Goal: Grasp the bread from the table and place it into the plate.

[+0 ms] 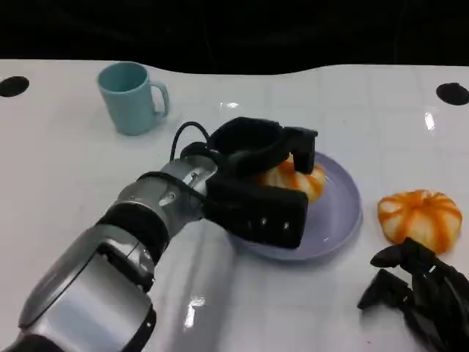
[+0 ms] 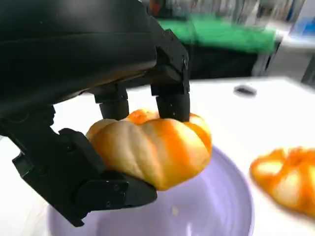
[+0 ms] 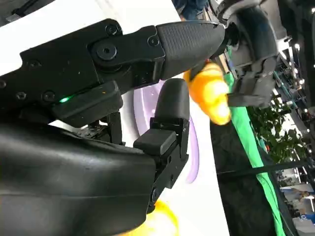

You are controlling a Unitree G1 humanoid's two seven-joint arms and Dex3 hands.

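step: set-down | left hand (image 1: 260, 180) fingers pinch orange-striped round bread roll (image 2: 152, 147) just above lilac round plate (image 1: 344, 220) | advice: lower until touching, then release (no dropping) | right hand (image 1: 418, 286) fingers curled, idle

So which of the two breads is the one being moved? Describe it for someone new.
On the white table, find the lilac plate right of the blue mug. The held bread hangs over it in the left hand; the other bread lies untouched on the table.
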